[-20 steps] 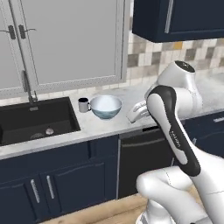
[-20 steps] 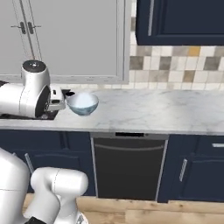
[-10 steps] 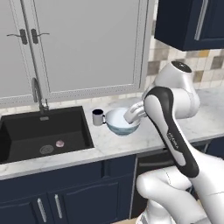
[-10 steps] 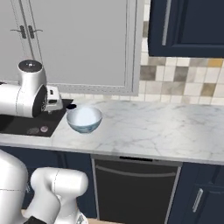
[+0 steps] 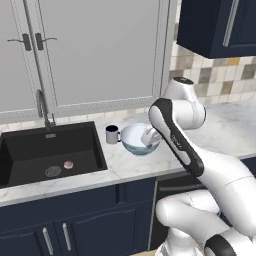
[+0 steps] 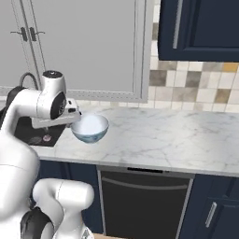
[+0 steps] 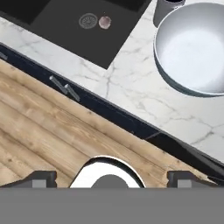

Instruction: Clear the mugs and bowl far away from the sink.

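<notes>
While the arm is still in front of the marble counter (image 5: 125, 165), the left base view puts the bowl (image 5: 136, 141) just right of the grey mug (image 5: 113, 134), both near the sink (image 5: 47, 155) with its faucet (image 5: 42, 106). From the right base view the pincer (image 6: 74, 112) hangs well short of the bowl's rim; a good grasp should pinch that rim without nudging the mug. Seen from the hand view, its fingers (image 7: 41, 177) stand wide apart, empty.

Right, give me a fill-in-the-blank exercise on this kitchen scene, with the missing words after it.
1. The bowl stands on the ___ countertop.
2. The mug stands between the bowl and the ___.
3. Inside the sink, a small pink thing lies beside the round ___.

Missing words: marble; sink; drain
</notes>
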